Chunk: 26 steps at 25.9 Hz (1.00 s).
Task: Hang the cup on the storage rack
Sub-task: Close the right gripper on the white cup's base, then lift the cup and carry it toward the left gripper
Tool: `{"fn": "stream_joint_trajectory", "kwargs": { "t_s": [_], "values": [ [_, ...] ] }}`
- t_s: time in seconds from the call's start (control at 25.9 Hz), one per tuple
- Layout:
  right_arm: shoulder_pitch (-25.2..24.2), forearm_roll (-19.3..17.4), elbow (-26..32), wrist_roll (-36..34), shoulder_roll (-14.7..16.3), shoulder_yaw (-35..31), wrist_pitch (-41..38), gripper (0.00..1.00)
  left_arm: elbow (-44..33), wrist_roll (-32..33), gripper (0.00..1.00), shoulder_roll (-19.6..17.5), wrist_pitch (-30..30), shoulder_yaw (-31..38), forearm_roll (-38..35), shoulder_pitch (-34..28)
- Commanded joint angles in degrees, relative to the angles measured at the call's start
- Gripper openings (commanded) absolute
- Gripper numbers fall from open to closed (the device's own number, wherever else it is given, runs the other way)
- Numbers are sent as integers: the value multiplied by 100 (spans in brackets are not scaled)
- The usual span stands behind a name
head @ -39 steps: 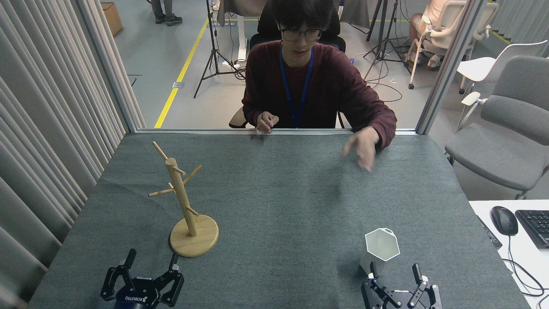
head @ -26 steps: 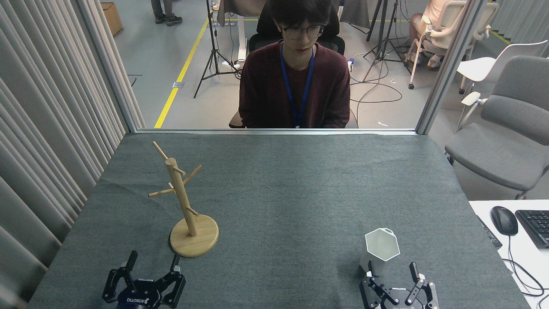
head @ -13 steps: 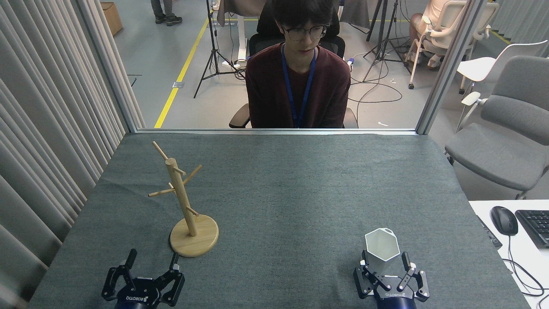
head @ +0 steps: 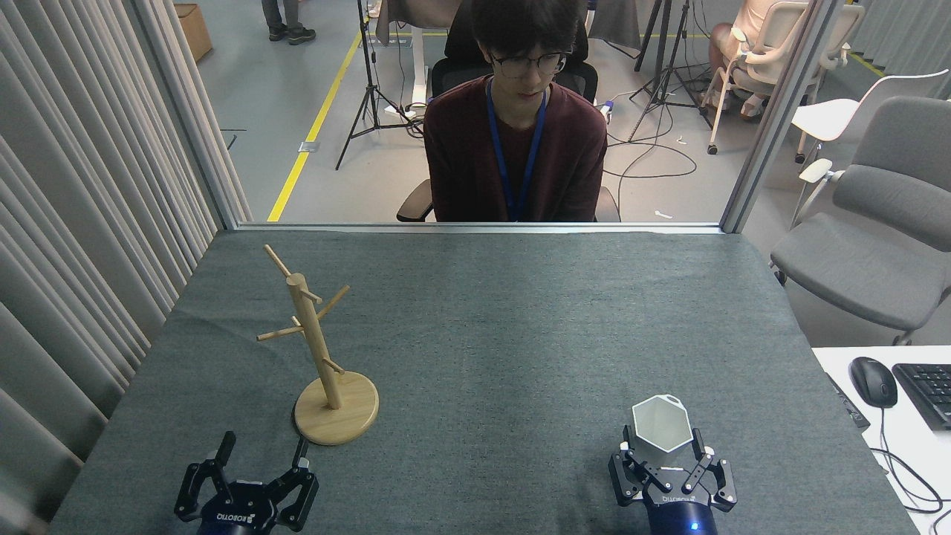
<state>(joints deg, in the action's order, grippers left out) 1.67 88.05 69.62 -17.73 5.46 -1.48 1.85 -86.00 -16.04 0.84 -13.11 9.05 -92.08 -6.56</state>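
Standing upright, rim skyward: cup [head: 661,423].

On the desk [head: 475,319] there is one cup [head: 661,425] and one rack [head: 319,357]. Two claws show at the near edge, a left claw [head: 261,447] and a right claw [head: 663,449]. One person [head: 516,141] sits behind the desk. At the right edge lie one mouse [head: 873,381] and one keyboard [head: 929,392].
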Motion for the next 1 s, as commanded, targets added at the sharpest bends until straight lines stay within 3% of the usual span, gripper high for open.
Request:
{"fn": "stream_joint_trajectory", "kwargs": {
  "t_s": [0.0,0.04,0.19,0.39,0.5,0.62,0.73,0.89,0.97],
  "values": [
    [132,10,-239,-38,34,16,123,98,13,13,100,-4,-8,0,-2,23],
    [132,10,-247,-38,43,16,141,96,13,13,100,-4,-8,0,-2,32],
    [123,2,-247,-38,60,16,97,71,21,13,100,-4,-16,0,-11,102],
    [106,-7,-151,-46,17,16,97,71,109,-48,100,4,-16,0,-11,129],
    [88,-7,192,-55,-1,43,88,71,171,-48,100,4,-78,-79,-46,173],
    [70,37,570,-38,-19,78,105,71,285,-57,100,-127,-78,-712,-178,164],
    [27,90,948,-38,-80,174,105,71,347,-57,100,-163,-78,-1195,-908,155],
    [-88,362,1343,-38,-177,711,176,71,364,-57,100,-101,-69,-1652,-1119,173],
    [-123,705,1458,-46,-493,763,290,71,364,-57,100,-22,-69,-1784,-1145,208]
  ]
}}
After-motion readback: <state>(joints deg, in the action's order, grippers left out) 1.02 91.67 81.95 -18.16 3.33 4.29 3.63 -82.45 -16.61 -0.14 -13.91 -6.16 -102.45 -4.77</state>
